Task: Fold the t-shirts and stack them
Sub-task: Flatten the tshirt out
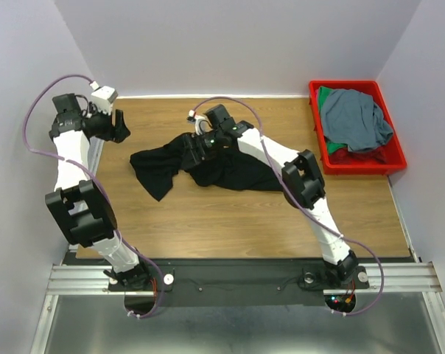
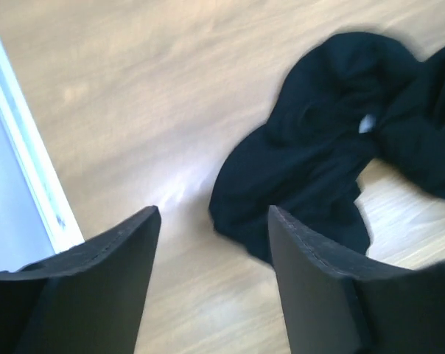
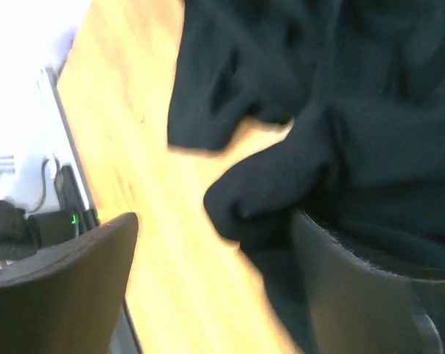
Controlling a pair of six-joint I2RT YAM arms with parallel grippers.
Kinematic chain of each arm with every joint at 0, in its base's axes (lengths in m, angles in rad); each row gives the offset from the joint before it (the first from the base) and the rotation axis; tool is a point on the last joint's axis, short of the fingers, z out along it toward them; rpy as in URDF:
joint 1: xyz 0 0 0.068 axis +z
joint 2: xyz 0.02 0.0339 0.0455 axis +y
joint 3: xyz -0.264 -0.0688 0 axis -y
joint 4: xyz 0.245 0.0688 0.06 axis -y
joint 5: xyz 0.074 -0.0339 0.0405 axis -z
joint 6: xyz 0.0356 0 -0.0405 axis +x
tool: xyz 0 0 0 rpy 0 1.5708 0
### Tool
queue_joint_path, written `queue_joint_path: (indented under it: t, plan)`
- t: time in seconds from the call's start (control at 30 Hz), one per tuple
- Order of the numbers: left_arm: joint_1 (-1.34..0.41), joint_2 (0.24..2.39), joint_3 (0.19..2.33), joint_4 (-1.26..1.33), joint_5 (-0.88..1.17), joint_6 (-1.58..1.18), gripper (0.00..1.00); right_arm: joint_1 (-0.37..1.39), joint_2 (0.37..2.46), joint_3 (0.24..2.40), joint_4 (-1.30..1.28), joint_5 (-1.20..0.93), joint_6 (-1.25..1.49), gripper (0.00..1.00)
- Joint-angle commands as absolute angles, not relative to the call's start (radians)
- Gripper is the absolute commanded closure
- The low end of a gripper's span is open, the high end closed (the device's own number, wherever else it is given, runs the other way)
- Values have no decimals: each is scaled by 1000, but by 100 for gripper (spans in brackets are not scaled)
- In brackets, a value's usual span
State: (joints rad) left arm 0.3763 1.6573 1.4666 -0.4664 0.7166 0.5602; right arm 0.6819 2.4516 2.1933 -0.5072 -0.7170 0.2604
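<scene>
A black shirt [image 1: 160, 173] lies crumpled in the middle of the table [image 1: 230, 221], its long axis running left to right. The right gripper [image 1: 198, 147] hovers over its middle, jaws wide apart, cloth beneath them, nothing gripped. The left gripper [image 1: 120, 127] is off the cloth, beyond the shirt's left end, jaws apart and empty. A grey-blue shirt [image 1: 355, 118] and a green shirt [image 1: 327, 99] sit in the bin [image 1: 396, 164], far right.
</scene>
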Motion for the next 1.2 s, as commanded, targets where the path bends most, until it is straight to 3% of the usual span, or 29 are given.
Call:
queue_joint_path:
  t: [0.0, 0.13, 0.27, 0.37, 0.43, 0.97, 1.17]
  plan:
    - [304, 1617, 1575, -546, 787, 610, 26, 576, 2208, 2077, -489, -726, 198, 5]
    - [178, 1603, 1603, -577, 746, 716, 27, 425, 1978, 1837, -509, -707, 69, 0]
    - [63, 1620, 1627, -572, 721, 727, 28, 338, 1823, 1660, -584, -444, -179, 16]
    - [-41, 1649, 1638, -571, 710, 741, 30, 290, 1792, 1533, -594, -364, -325, 32]
    - [-75, 1664, 1647, -569, 695, 745, 31, 264, 1801, 1516, -595, -357, -363, 34]
    - [-236, 1813, 1735, -629, 580, 792, 30, 215, 1960, 1482, -630, -410, -589, 31]
    - [-262, 1904, 1830, -641, 569, 752, 31, 215, 1982, 1482, -632, -459, -597, 37]
